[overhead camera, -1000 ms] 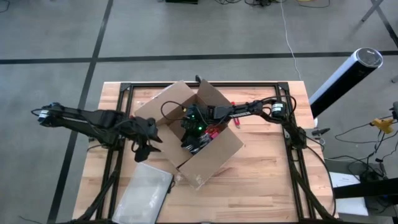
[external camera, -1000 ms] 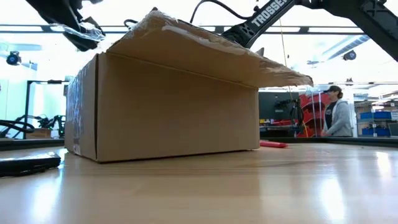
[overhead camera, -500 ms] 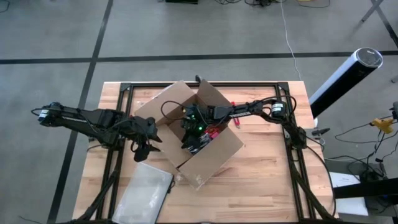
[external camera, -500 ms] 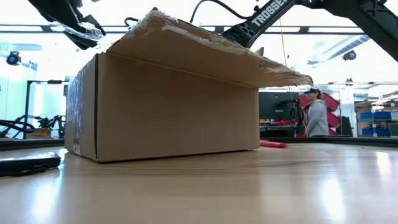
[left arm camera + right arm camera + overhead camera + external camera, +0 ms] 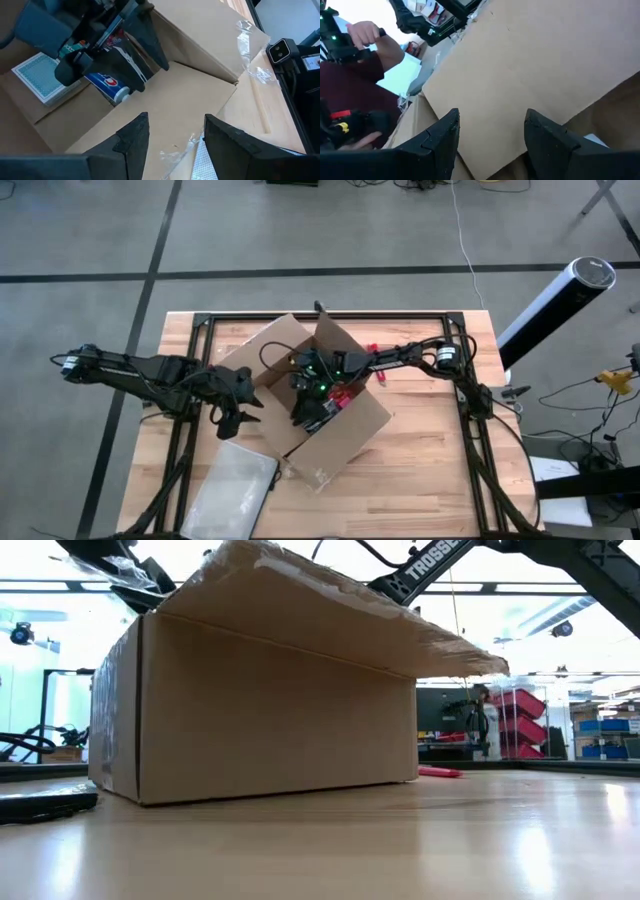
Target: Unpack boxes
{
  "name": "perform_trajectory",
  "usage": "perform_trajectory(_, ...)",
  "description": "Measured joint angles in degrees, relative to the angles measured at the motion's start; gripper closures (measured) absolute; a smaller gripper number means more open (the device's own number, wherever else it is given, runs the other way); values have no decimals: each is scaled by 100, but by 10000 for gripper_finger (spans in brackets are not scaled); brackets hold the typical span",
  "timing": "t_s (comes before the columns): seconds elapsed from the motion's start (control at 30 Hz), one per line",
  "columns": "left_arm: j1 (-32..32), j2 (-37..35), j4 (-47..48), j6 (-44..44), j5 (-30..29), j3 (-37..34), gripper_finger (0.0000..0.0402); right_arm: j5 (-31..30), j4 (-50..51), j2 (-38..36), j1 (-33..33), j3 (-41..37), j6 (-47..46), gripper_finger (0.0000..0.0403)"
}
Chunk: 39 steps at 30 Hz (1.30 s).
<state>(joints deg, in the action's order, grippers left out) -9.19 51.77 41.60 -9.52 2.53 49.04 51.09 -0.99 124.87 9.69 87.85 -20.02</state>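
Left gripper (image 5: pixel 232 417) at the corrugated cardboard box's (image 5: pixel 340 425) left edge, jaws wide, empty. Box open mid-table, crinkled clear tape on flaps. Right gripper (image 5: pixel 312 408) down inside the box, jaws spread, nothing between them.

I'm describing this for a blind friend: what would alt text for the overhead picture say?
Seen from above, an open cardboard box sits on a wooden table. The right arm's end effector reaches inside it, while the left end effector waits beside the box, above a flat plastic pouch.
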Motion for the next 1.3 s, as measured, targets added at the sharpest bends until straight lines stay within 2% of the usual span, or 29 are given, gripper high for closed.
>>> perform_trajectory(0.27, 0, 0, -4, 6, -5, 0, 234, -503, 630, -1, 17, 0, 303, 210)
perform_trajectory(0.73, -23, 0, 42, -24, -30, 0, 233, -456, 621, -1, -85, 0, 427, 210)
perform_trajectory(1.03, -404, 0, 723, -504, 144, -5, 240, -473, 634, -1, 118, 0, 421, 210)
perform_trajectory(1.3, -1435, 0, 450, -1193, 117, -225, 244, -470, 627, -1, 142, 0, 419, 210)
